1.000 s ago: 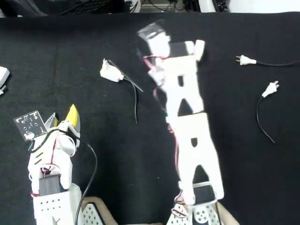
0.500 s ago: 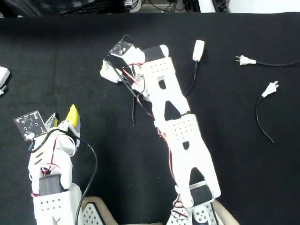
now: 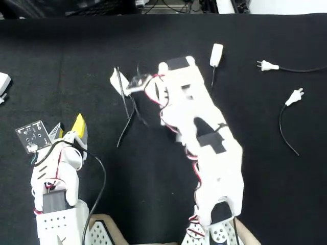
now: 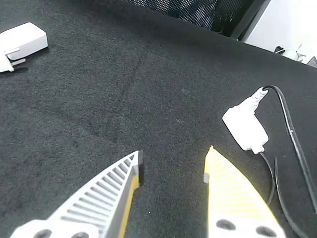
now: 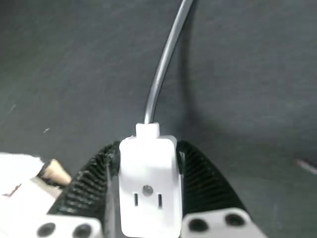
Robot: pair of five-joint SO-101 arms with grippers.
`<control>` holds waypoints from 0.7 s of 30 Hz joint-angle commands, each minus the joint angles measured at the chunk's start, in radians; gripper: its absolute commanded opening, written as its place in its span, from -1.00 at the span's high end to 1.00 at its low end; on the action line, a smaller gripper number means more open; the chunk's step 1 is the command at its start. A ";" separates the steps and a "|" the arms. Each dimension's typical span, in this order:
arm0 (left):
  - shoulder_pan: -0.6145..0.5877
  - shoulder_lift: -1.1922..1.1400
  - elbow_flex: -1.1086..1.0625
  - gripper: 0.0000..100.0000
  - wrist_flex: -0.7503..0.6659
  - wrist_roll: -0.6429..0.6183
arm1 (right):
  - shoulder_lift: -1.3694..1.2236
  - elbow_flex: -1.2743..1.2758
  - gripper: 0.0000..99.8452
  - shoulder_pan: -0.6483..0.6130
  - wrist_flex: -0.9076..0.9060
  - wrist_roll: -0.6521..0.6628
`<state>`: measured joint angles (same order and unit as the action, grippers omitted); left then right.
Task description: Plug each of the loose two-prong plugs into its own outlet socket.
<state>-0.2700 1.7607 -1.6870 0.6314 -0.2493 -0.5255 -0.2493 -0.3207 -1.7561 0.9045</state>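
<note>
Robotics lab bench: black felt tabletop (image 3: pixel 61 46), mesh office chair (image 4: pixel 190 9), cables (image 3: pixel 171 6) behind.

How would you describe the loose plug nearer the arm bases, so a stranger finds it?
Start at the right side of the black table, where two white plugs lie. Take the plug nearer the arm bases: its cord curves; the other plug has a straight one.

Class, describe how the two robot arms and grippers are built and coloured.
Both arms are white plastic with red wires. The left arm carries a dark circuit board; the left gripper has one yellow and one white ribbed finger. The right arm has cut-out links with black patches; the right gripper has black ribbed fingers.
</note>
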 commanded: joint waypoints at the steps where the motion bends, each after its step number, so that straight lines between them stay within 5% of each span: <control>1: -0.005 -0.003 -0.016 0.55 0.008 0.002 | 0.097 0.090 0.98 -0.064 -0.003 0.017; 11: -0.008 -0.003 -0.016 0.55 0.008 0.002 | 0.157 0.145 0.98 -0.213 0.005 0.008; 21: -0.010 -0.003 -0.016 0.55 0.008 0.002 | 0.117 0.171 0.98 -0.230 0.232 0.008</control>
<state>-0.2700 1.7607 -1.6870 0.6314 -0.2493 -0.4043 -0.0821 -0.5432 -1.5735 0.9060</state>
